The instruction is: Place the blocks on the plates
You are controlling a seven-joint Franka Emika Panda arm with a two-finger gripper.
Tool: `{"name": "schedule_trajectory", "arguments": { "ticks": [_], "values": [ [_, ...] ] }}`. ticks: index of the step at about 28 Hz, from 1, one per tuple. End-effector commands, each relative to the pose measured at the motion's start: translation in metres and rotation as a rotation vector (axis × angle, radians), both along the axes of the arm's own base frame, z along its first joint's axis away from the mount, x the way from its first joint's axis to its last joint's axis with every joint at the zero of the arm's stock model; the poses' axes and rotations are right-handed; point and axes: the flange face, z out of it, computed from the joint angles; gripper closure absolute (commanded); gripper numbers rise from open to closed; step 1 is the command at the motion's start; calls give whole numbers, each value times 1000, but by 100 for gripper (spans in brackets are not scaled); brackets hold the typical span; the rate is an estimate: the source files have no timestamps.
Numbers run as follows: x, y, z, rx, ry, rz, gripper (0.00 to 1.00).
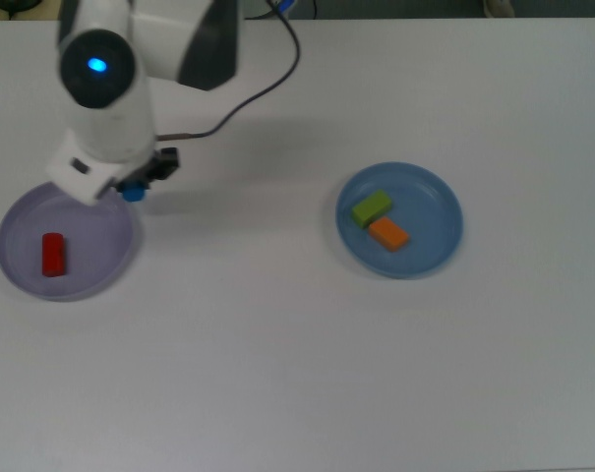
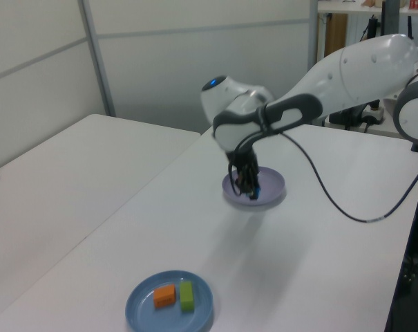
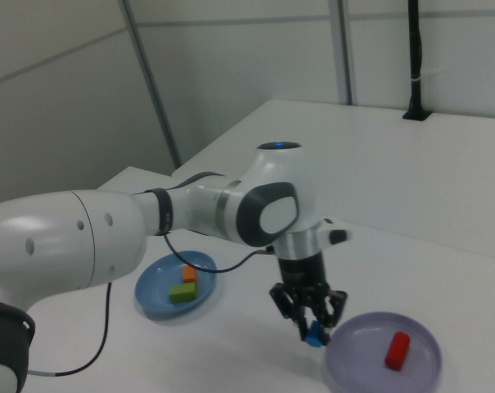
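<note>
The jaws of the gripper [image 3: 314,330] grip the blue block [image 3: 315,336] above the desk [image 1: 277,344]; the lavender plate [image 3: 353,370] lies just beyond, toward the right view's right.

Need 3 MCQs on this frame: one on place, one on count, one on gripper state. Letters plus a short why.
1. Where does the red block lie?
A. on the lavender plate
B. on the blue plate
C. on the bare table

2. How many blocks lie on the blue plate?
A. none
B. two
C. three

3. What is the gripper doing?
A. open, holding nothing
B. shut on the blue block
C. shut on the orange block

Key: 1 A, the top view shows the red block inside the lavender rim. 2 B, the green block and the orange one lie there. 3 B, the right view shows the blue block between the fingertips at the lavender plate's rim.
</note>
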Motion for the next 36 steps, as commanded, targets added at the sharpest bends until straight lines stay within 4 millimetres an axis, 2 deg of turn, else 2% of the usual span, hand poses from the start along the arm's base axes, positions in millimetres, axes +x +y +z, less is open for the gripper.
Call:
{"name": "schedule_trajectory", "arguments": {
  "ticks": [1,5,9,10,11,13,15,22,28,29,33,34,36],
  "values": [
    [5,-36,-11,-3,-50,-25,67],
    [18,-37,-37,-7,-100,-25,65],
    [20,-37,-52,-2,-93,-22,62],
    [20,-37,-52,-1,-93,-23,57],
    [20,-37,-51,2,-96,-27,42],
    [20,-36,-50,4,-98,-29,25],
    [20,-36,-51,7,-97,-32,0],
    [18,-36,-44,11,-98,-37,0],
    [8,-14,-4,75,-68,-66,0],
    [4,-1,18,99,-71,-69,0],
    [-8,35,55,147,-44,-77,0],
    [-14,50,70,160,-35,-102,0],
    [-19,73,82,158,-22,-126,0]
  ]
}}
